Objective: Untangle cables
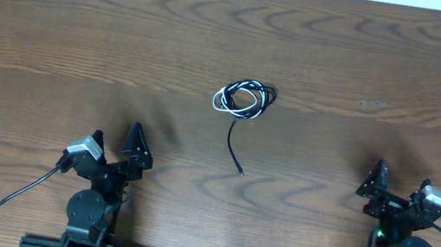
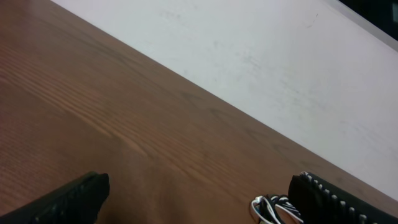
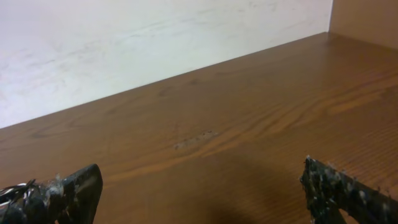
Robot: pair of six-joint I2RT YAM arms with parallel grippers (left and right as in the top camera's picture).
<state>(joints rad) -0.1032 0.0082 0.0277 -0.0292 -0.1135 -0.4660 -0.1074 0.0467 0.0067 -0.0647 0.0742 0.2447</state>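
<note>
The cables (image 1: pixel 244 99) lie as a small tangled coil of thin black cords and one white cord on the wooden table (image 1: pixel 84 42), mid-table. One black end (image 1: pixel 235 150) trails toward the front. My left gripper (image 1: pixel 116 147) is open and empty at the front left, well away from the coil. My right gripper (image 1: pixel 399 187) is open and empty at the front right. In the left wrist view the coil (image 2: pixel 272 208) shows at the bottom edge beside the right finger. In the right wrist view a bit of the coil (image 3: pixel 15 191) shows at the far left.
A pale wall (image 2: pixel 261 56) runs along the table's far edge. A wooden side panel (image 3: pixel 367 22) stands at the table's far right corner. Thick black arm wires (image 1: pixel 12 198) run off near the front edge.
</note>
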